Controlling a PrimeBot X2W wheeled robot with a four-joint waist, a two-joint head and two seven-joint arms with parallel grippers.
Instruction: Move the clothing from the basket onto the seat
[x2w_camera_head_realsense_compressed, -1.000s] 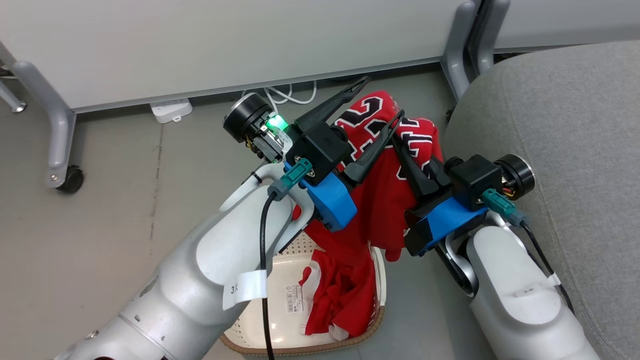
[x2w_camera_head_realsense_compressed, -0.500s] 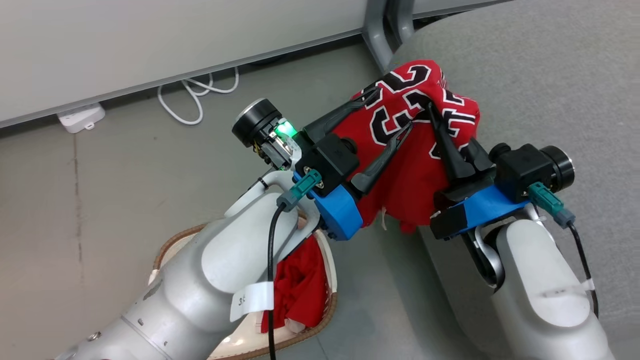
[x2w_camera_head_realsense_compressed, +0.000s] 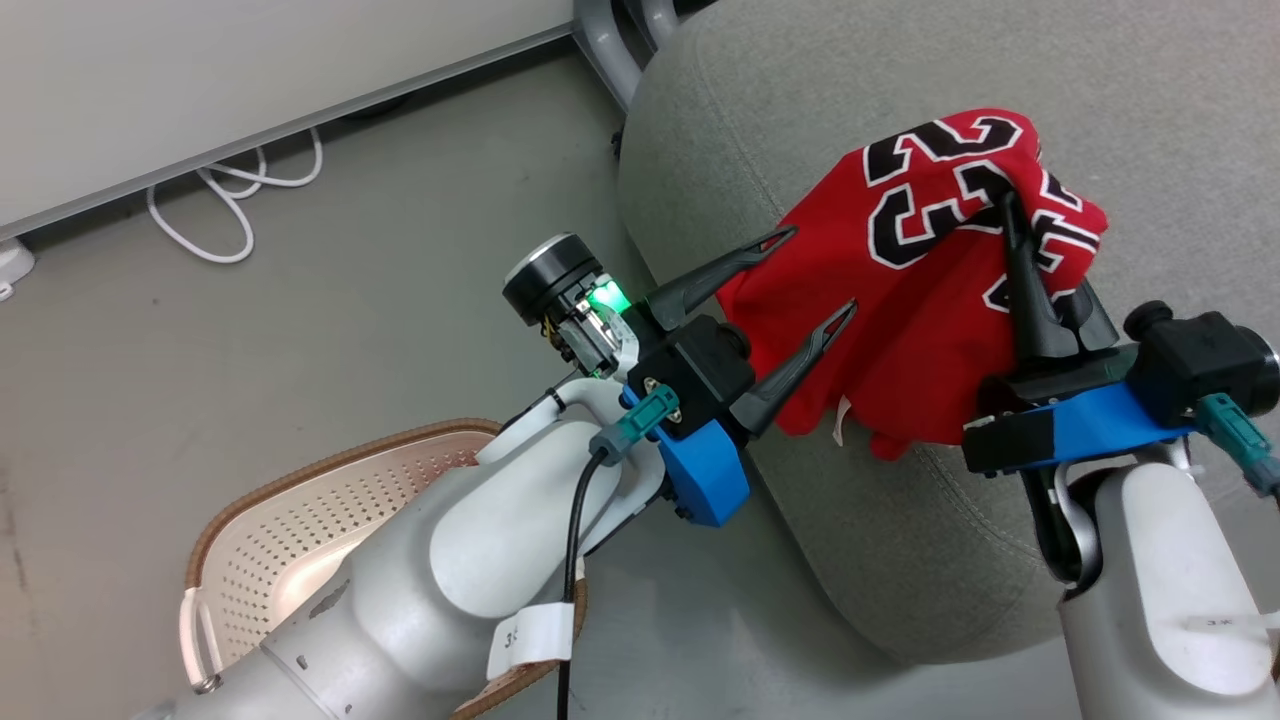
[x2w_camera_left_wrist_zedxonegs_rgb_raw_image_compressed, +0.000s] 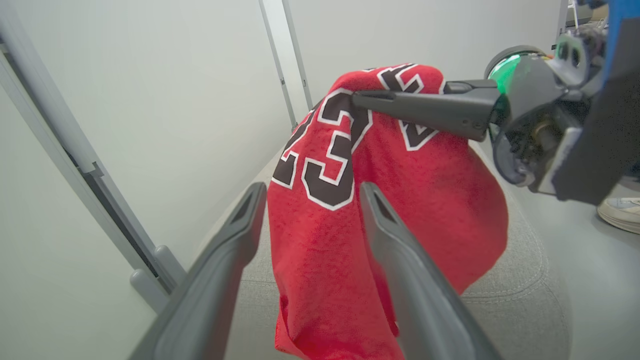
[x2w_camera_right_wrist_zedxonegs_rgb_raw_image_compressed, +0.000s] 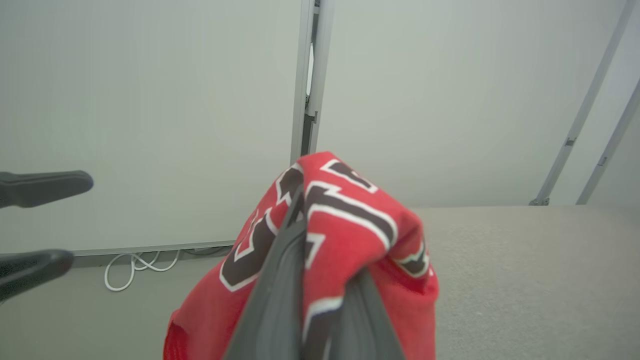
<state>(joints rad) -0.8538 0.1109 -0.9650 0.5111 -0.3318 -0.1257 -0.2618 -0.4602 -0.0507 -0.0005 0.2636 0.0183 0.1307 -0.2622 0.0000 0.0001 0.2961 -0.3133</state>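
Note:
The red jersey (x2w_camera_head_realsense_compressed: 920, 300) with black-and-white numbers hangs bunched over the light-grey seat (x2w_camera_head_realsense_compressed: 900, 520). My right gripper (x2w_camera_head_realsense_compressed: 1005, 195) is shut on the jersey's top fold. In the right wrist view its fingers (x2w_camera_right_wrist_zedxonegs_rgb_raw_image_compressed: 280, 280) disappear into the jersey (x2w_camera_right_wrist_zedxonegs_rgb_raw_image_compressed: 350, 220). To the left my left gripper (x2w_camera_head_realsense_compressed: 815, 275) is open, tips at the cloth's edge. In the left wrist view the jersey (x2w_camera_left_wrist_zedxonegs_rgb_raw_image_compressed: 350, 235) hangs beyond that gripper (x2w_camera_left_wrist_zedxonegs_rgb_raw_image_compressed: 312, 192). The cream basket (x2w_camera_head_realsense_compressed: 300, 520) sits on the floor at lower left, partly behind my left arm. The plainer red garment is hidden.
A white cable (x2w_camera_head_realsense_compressed: 235, 190) loops on the grey floor below a pale partition panel (x2w_camera_head_realsense_compressed: 250, 70), whose grey leg (x2w_camera_head_realsense_compressed: 600, 40) stands at the seat's far corner. A person's light shoe (x2w_camera_left_wrist_zedxonegs_rgb_raw_image_compressed: 620, 212) rests on the floor beside the seat.
The camera has swung right. Both arms went right with the jersey, from above the basket to above the seat. The red garment seen earlier in the basket is now behind my left arm.

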